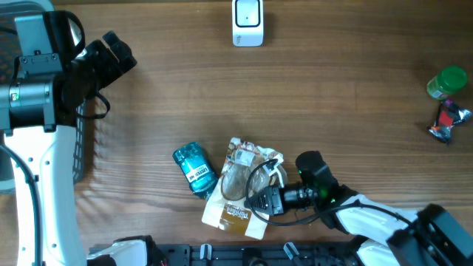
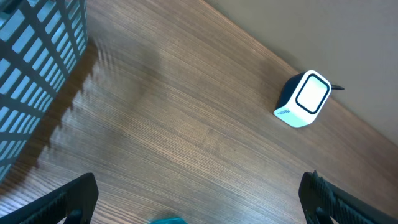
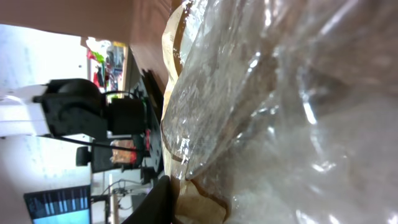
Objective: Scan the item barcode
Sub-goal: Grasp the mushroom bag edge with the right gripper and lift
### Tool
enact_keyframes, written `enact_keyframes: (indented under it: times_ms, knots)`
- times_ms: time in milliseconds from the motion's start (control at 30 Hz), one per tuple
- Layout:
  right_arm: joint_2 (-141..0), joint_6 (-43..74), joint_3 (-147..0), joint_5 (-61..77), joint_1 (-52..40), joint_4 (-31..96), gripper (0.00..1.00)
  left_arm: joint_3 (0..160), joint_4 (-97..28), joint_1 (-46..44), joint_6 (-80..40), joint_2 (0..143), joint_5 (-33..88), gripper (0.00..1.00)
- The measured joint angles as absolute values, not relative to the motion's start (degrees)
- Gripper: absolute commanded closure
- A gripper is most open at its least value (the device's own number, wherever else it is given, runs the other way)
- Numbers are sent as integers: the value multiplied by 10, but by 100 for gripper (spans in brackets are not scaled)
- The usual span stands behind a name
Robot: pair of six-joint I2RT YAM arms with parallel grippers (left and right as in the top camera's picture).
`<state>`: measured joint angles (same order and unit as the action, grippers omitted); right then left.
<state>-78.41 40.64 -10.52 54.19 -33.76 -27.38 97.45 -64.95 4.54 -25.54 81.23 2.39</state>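
**K:** Film on the bag (image 3: 280,93) filled the right wrist view, crinkled, glare all over. One dark finger (image 3: 152,202) showed by its paper edge.

**M:** Right gripper (image 1: 259,198) state?

**K:** Narrow, and it looked pinched on the bag's right side from overhead. Left gripper (image 1: 118,48) was spread wide with nothing in it, up by the basket (image 1: 81,148).

**M:** Where was the bag?

**K:** Flat on the table (image 1: 355,111), near the front edge. Bottle (image 1: 194,168) sat at its left side, touching or just beside, couldn't tell. Scanner (image 1: 247,22) was well apart, at the far edge.

**M:** Handling?

**K:** My guess: light, soft, floppy. Film looked slippery and easy to crumple, so contents may shift. The stiffer paper edge is a better hold than the clear window.

**M:** Risk?

**K:** Bag could sag once lifted, and the barcode could fold or glare out. No barcode was visible in any view.
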Motion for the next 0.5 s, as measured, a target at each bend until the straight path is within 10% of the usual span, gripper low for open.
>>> enact_keyframes:
  times_ms: [500]
  knots:
    - [-652,400,-264,577,-276,-258,95,974,-649,45,-255,812,24,0]
